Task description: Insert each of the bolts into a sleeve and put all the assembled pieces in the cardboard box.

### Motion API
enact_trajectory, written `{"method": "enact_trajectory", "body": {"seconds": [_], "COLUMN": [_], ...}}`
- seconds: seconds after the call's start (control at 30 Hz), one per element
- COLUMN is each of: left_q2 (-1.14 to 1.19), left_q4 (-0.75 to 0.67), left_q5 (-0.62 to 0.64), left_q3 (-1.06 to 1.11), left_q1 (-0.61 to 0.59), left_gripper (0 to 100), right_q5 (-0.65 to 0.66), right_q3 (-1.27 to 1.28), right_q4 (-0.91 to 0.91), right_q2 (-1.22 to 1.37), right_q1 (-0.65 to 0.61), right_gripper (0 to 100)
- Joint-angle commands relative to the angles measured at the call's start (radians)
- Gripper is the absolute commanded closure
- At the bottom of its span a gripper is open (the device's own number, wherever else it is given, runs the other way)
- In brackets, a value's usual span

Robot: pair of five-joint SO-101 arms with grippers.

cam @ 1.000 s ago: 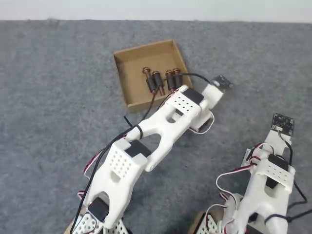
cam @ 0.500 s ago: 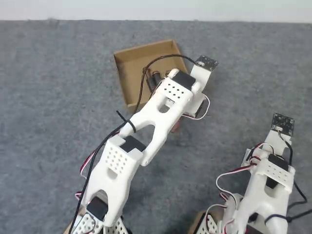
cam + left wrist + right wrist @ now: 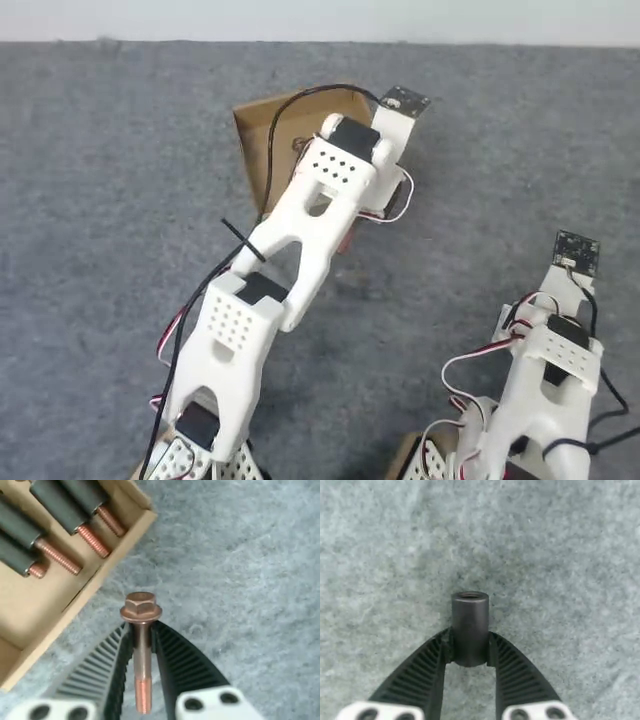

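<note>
The left tool (image 3: 141,626) is closed tight on a copper-coloured hex-headed flanged bolt (image 3: 142,655), gripping the smooth shank with the head past the fingertips and the threaded end back towards the wrist; the bolt sits outside the shallow brown cardboard box (image 3: 115,565), near its wall, over the grey carpeted table (image 3: 100,200); inside the box lie four assembled pieces (image 3: 55,510) side by side, dark sleeves with copper threads poking out; the right tool (image 3: 470,640) is clamped round a dark cylindrical sleeve (image 3: 470,625) at its lower end, open bore facing away, well apart from the box
</note>
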Motion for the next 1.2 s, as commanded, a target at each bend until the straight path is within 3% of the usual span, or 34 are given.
{"method": "enact_trajectory", "body": {"seconds": [0.0, 0.53, 0.73, 0.9, 1.07, 1.17], "left_q2": [-0.184, -0.911, -1.177, -1.393, -1.574, -1.674], "left_q4": [0.006, -0.511, -0.726, -0.842, -0.879, -0.947], "left_q5": [-0.014, 0.0, 0.135, 0.157, 0.157, 0.158], "left_q3": [0.054, 0.981, 1.29, 1.511, 1.705, 1.833], "left_q1": [-0.021, -0.178, -0.295, -0.417, -0.514, -0.574], "left_gripper": [99, 99, 99, 99, 99, 99], "right_q5": [0.012, 0.014, 0.012, 0.006, 0.0, -0.097], "right_q3": [-0.006, -0.006, -0.012, -0.014, -0.066, -0.104], "right_q4": [-0.019, -0.019, -0.028, -0.117, -0.124, -0.122], "right_q2": [-0.044, -0.038, -0.044, -0.045, -0.045, -0.045], "right_q1": [-0.012, -0.031, -0.044, -0.189, -0.412, -0.532], "right_gripper": [99.2, 99.2, 99.2, 99.2, 99.2, 99.2]}}
